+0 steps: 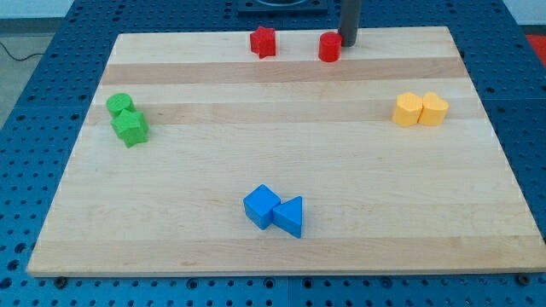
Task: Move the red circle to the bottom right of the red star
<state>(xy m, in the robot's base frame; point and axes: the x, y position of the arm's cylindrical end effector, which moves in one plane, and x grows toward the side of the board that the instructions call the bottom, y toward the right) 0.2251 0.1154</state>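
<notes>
my tip (349, 43) holds nothing, touching the red circle (330, 47) at its three o'clock; red star (263, 41) at nine o'clock.

Pale wooden table (281, 153); red star (263, 41), red circle (330, 47); 2 green (126, 118), 2 yellow (420, 109), 2 blue blocks (274, 210).

No text, label, brand, number or sign can be read anywhere; the tabletop (281, 170) is bare wood; the blocks carry no markings.
</notes>
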